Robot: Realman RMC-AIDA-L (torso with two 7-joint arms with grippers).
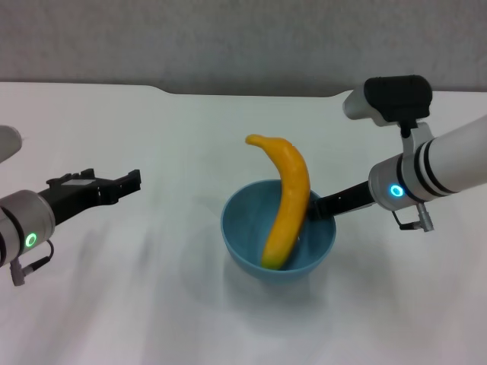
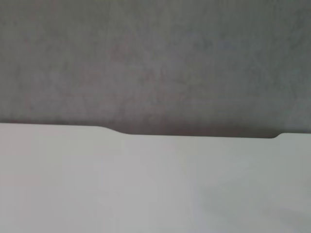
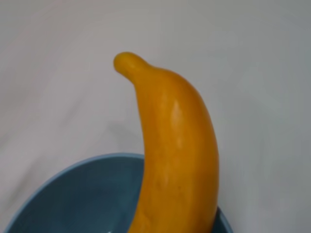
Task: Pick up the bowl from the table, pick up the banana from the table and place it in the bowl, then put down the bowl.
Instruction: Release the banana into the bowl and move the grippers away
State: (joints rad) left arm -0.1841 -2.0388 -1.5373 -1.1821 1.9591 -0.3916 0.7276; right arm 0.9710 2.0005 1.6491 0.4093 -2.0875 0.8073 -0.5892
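Note:
The light-blue bowl [image 1: 242, 237] is at the middle of the white table [image 1: 152, 304]. The yellow-orange banana [image 1: 288, 201] stands in it, its lower end inside and its stem end leaning out over the far rim. My right gripper [image 1: 323, 206] is shut on the bowl's right rim. I cannot tell whether the bowl rests on the table or hangs just above it. The right wrist view shows the banana [image 3: 175, 145] rising out of the bowl [image 3: 92, 194] close up. My left gripper [image 1: 131, 182] is open and empty, over the table well left of the bowl.
The table's far edge [image 1: 175, 91] has a notch, with a grey wall [image 1: 228, 38] behind it. The left wrist view shows only the bare tabletop [image 2: 146, 189] and the wall [image 2: 155, 58].

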